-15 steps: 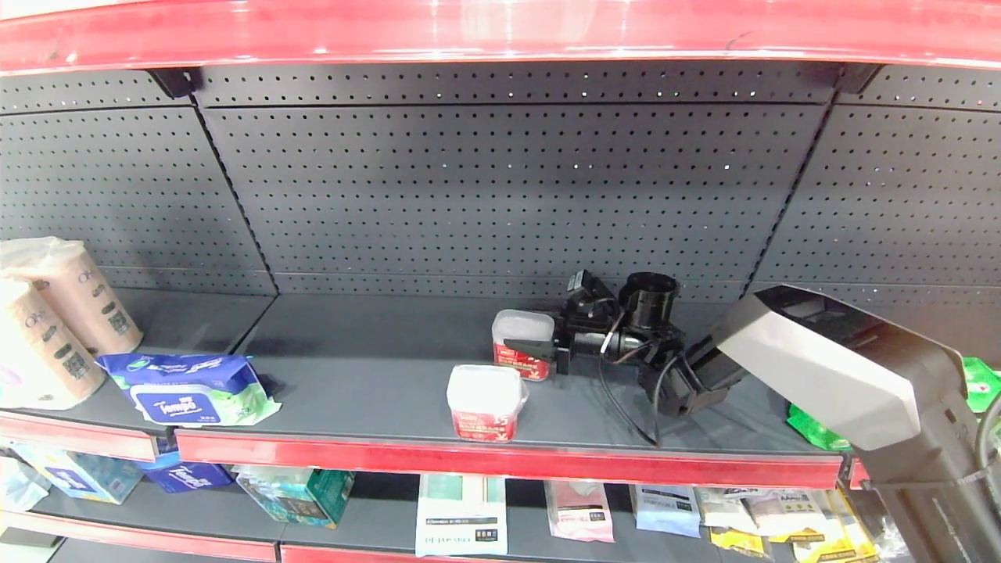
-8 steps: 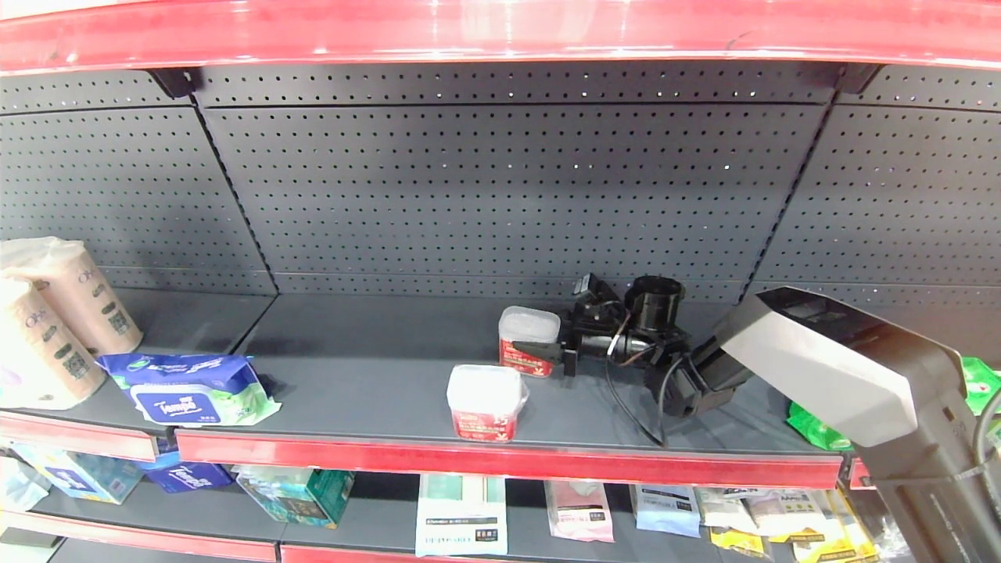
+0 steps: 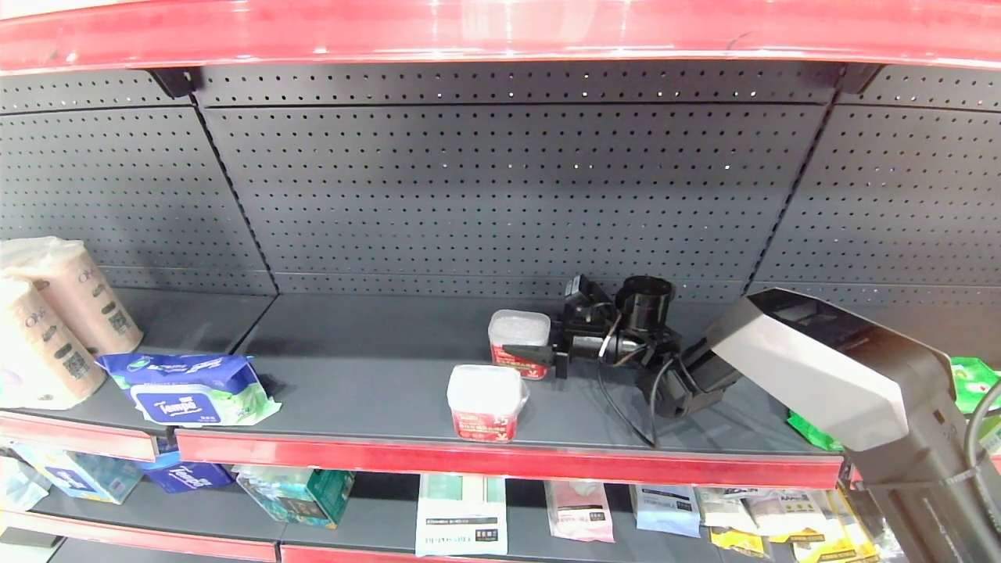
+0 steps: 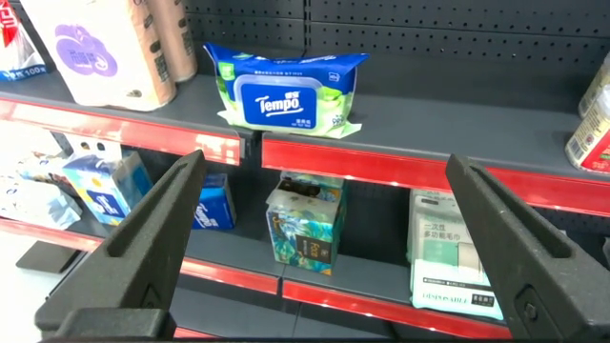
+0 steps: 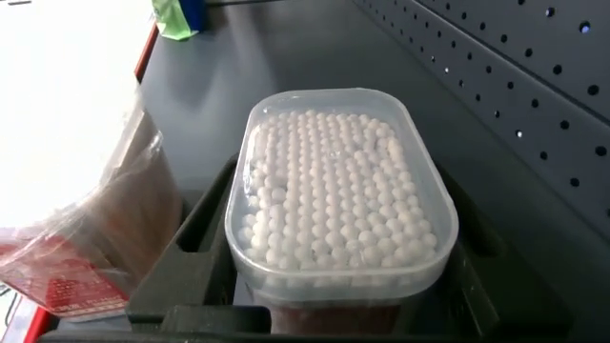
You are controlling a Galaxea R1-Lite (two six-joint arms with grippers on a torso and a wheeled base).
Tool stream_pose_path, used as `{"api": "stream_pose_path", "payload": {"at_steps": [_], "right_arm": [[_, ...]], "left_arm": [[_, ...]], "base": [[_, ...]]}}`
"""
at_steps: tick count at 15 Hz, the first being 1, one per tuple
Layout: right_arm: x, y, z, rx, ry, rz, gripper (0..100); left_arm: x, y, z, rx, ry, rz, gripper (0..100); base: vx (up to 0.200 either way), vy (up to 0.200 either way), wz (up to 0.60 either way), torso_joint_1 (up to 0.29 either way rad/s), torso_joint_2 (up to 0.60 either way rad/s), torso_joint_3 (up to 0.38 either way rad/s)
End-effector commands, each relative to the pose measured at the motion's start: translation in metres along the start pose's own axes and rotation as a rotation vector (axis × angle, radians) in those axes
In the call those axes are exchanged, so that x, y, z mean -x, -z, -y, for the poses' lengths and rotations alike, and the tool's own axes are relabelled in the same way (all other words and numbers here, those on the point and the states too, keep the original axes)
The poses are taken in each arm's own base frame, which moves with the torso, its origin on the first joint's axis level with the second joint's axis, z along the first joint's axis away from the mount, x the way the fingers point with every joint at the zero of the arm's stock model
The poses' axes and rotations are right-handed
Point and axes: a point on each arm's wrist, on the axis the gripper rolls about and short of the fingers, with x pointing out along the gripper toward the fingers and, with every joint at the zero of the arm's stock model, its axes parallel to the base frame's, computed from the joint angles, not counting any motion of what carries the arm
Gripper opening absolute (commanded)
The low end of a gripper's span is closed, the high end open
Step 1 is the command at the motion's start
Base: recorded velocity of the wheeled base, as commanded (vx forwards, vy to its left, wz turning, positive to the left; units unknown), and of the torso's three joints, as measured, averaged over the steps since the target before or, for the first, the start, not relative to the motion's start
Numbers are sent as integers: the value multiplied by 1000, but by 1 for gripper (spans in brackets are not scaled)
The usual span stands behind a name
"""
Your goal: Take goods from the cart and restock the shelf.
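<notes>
Right wrist view: right jaws clamp a clear, red-labelled tub (image 5: 338,191) of white beads; left jaws gape empty.

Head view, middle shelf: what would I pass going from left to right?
paper rolls → blue wipes pack → front tub → rear tub, held in the right gripper → green packet

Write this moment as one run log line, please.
right gripper: shut on rear tub | place: shelf, behind front tub | left gripper: open
</notes>
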Motion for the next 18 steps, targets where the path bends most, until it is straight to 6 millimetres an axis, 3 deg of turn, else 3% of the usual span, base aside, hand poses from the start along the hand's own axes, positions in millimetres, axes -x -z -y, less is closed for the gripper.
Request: {"api": "stream_pose_path", "payload": {"at_steps": [1,4,9,18], "right_arm": [[0,-2,1,10,2,5,0],[4,-8,3,55,22,7,0],[2,6,-2,29,-10,-10,0],[2,5,-1,24,-54,4,0]], "left_arm": [[0,0,0,0,-1,0,100],[0,0,0,0,-1,-1,100],[0,0,0,0,-1,-1,100],[0,0,0,0,-1,-1,100]], "base": [[0,0,0,0,0,0],[0,0,0,0,0,0],[0,0,0,0,0,0],[0,0,0,0,0,0]]}}
